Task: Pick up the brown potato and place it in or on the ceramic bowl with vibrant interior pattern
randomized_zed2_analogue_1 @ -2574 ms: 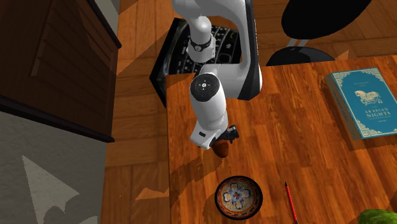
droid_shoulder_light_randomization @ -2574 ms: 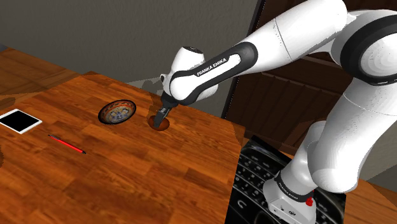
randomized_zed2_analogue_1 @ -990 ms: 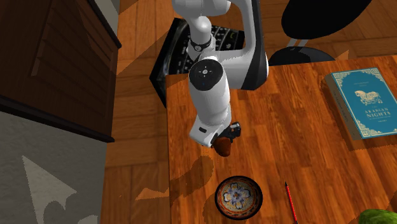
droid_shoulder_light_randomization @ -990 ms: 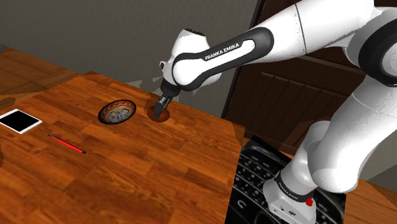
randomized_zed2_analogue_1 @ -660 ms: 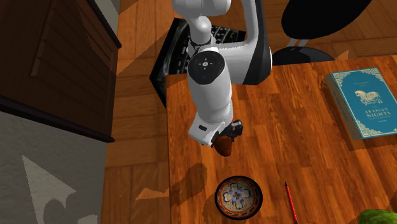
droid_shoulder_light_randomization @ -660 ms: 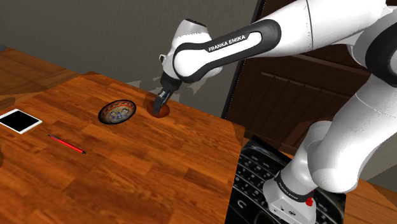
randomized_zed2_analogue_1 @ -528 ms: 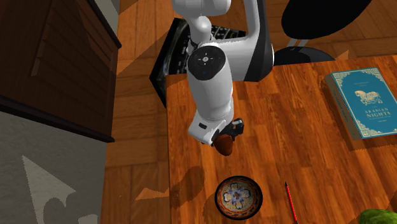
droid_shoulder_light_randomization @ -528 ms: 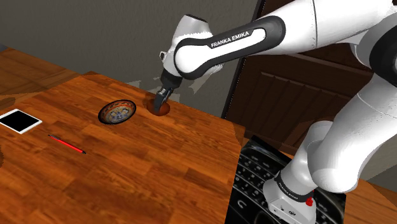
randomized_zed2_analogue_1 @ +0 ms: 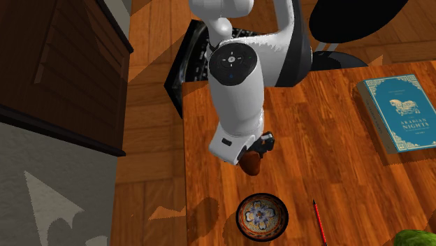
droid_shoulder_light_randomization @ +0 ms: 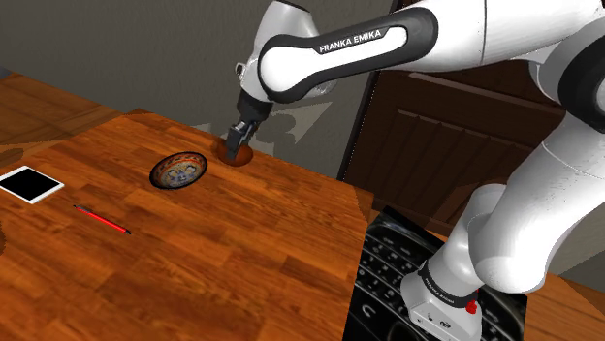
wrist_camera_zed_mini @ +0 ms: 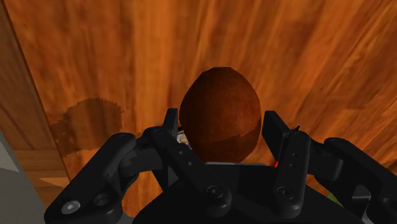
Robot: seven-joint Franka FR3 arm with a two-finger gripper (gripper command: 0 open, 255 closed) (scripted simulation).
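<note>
My black gripper (droid_shoulder_light_randomization: 238, 143) is shut on the brown potato (droid_shoulder_light_randomization: 238, 153) and holds it in the air above the wooden table. The wrist view shows the round brown potato (wrist_camera_zed_mini: 220, 114) clasped between the two black fingers (wrist_camera_zed_mini: 170, 125), with its shadow on the wood below. In the second exterior view the potato (randomized_zed2_analogue_1: 251, 164) pokes out under the white forearm. The ceramic bowl (droid_shoulder_light_randomization: 178, 170) with a colourful patterned inside stands on the table to the shoulder view's left of the potato; in the second exterior view the bowl (randomized_zed2_analogue_1: 262, 216) lies just below the potato in the picture.
A red pencil (droid_shoulder_light_randomization: 101, 220) and a white tablet (droid_shoulder_light_randomization: 30, 183) lie on the table (droid_shoulder_light_randomization: 233, 252) at the shoulder view's left. A blue book (randomized_zed2_analogue_1: 400, 112) lies at the second exterior view's right. A dark cabinet (randomized_zed2_analogue_1: 63, 63) stands off the table's edge, and the stand (droid_shoulder_light_randomization: 417, 281) sits lower right.
The arm has lifted the potato higher off the table and carried it slightly toward the shoulder view's left. The fingers have stayed shut on it.
</note>
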